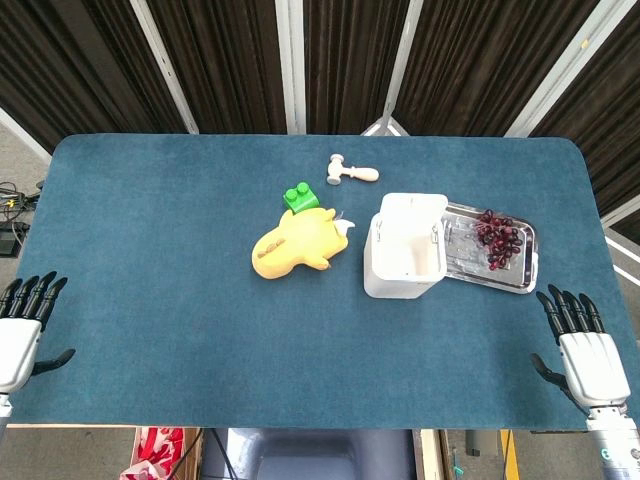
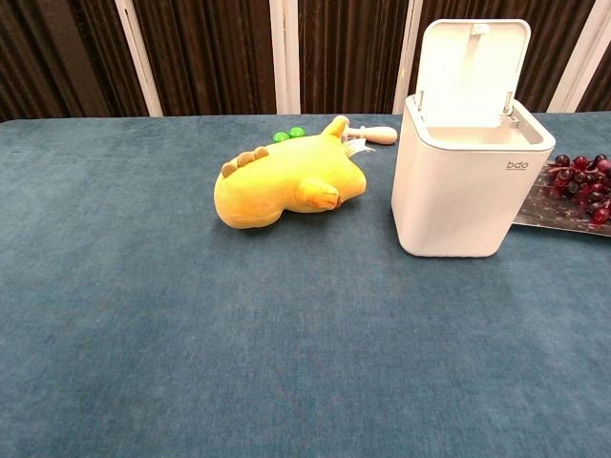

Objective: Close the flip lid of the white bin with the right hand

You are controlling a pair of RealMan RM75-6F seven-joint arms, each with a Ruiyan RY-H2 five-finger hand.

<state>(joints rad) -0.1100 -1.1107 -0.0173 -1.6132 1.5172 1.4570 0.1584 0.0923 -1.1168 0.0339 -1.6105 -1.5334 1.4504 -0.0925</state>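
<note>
While the white bin (image 1: 403, 252) sits right of centre on the surface with its flip lid (image 2: 471, 69) standing upright at the back, the right hand (image 1: 588, 358) rests empty, fingers spread, at the near right edge. From that hand the bin lies forward and to the left, far nearer it than the left hand (image 1: 20, 330), equally empty and spread.

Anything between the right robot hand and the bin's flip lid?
Yes, part of the steel tray of grapes. The right robot hand lies open at the table's near edge, and bare blue cloth and part of the steel tray lie between it and the white bin. The flip lid stands upright. The steel tray of grapes touches the bin's right side, partly on that path.
</note>
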